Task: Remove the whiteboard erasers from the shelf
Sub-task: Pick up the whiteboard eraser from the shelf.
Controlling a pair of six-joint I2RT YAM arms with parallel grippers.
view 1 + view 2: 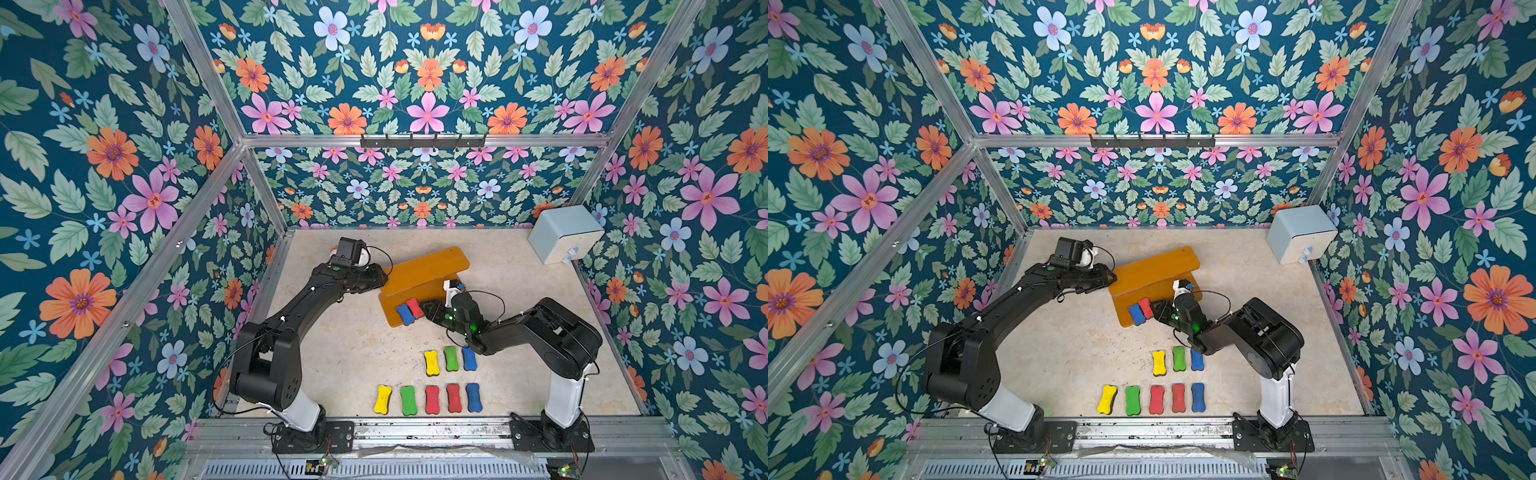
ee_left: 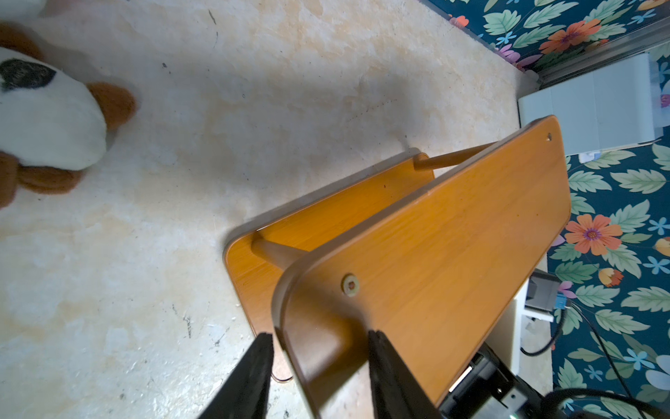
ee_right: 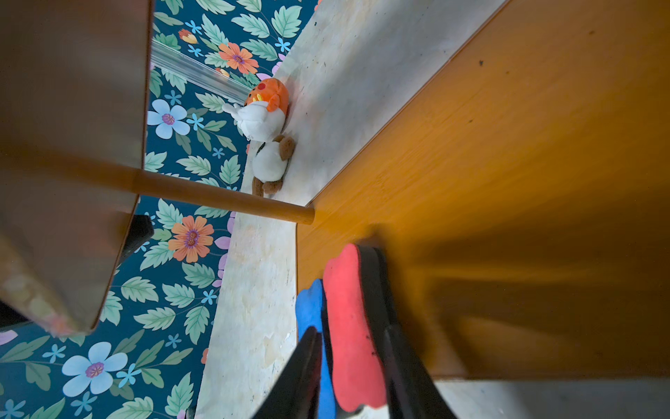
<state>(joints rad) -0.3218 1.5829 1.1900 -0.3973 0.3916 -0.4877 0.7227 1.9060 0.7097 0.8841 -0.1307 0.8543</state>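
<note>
Top views are showing table [image 1: 353, 345] carrying shelf [image 1: 424, 266]. Left gripper [image 2: 321, 333] is clamping its top board's corner. Right gripper [image 3: 351, 328], jaws narrowly parted, is straddling red eraser [image 3: 348, 308] beside blue eraser [image 3: 308, 301] on lower board. Off-shelf, eight erasers [image 1: 432, 400] are lying on table in two rows.

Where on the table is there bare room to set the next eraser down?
Widest bare stretch of table: between the left arm and the yellow erasers. Also free: between the shelf and the pale blue box. Crowded: the two eraser rows beside the right arm's base.
</note>
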